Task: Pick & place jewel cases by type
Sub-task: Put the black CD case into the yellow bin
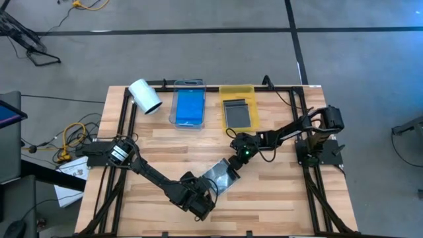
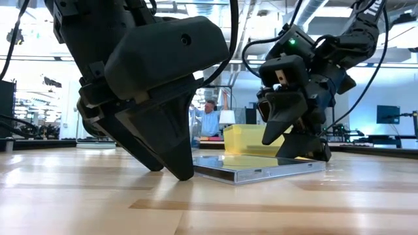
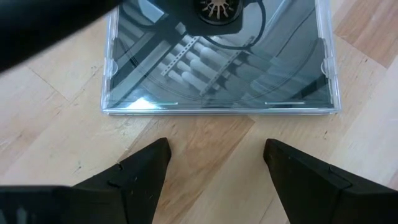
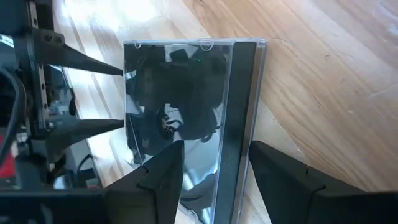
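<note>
One clear jewel case with a dark tray (image 1: 221,177) lies flat on the wooden table between my two grippers. My left gripper (image 1: 209,193) is open at the case's near-left edge; in the left wrist view its fingers (image 3: 214,149) stop just short of that edge (image 3: 217,111). My right gripper (image 1: 235,164) is open over the case's far-right end (image 4: 214,146). A blue case lies in the clear tray (image 1: 189,107). A grey case lies in the yellow tray (image 1: 238,112). My right gripper comes at the jewel case slanting down from the table's far right, with its open fingers (image 4: 161,174) over the dark spine strip (image 4: 239,112). The case lies flat on the table (image 2: 261,166). Whether a fingertip touches it, I cannot tell.
A white roll (image 1: 145,96) lies at the table's far left beside the clear tray. Black frame rails (image 1: 125,125) run along the table's sides. Bare wood (image 1: 277,198) lies near and right of the case. A person (image 2: 209,121) shows in the room beyond.
</note>
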You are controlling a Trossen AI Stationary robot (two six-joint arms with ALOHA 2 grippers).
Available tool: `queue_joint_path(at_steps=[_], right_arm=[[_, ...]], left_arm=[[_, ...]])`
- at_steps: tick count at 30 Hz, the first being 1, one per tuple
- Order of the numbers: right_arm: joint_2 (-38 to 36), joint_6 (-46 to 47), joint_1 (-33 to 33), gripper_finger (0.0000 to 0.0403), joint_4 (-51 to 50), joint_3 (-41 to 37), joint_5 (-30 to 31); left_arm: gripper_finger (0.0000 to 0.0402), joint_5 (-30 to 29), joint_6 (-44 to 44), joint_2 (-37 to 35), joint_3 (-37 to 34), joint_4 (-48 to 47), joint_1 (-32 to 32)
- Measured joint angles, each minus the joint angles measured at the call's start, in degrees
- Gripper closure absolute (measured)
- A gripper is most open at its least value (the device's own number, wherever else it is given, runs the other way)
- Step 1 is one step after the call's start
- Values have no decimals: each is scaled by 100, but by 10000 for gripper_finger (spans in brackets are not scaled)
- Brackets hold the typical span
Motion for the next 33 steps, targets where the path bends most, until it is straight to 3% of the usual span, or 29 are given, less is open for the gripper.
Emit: queue_joint_path(at_steps=[16,33], right_arm=[[214,240,184,238,173,315,-90],[212,89,140,234,660,299,-950]], left_arm=[[137,-79,128,2,-3,15,55],[137,-740,-414,146,-170,40,-401]])
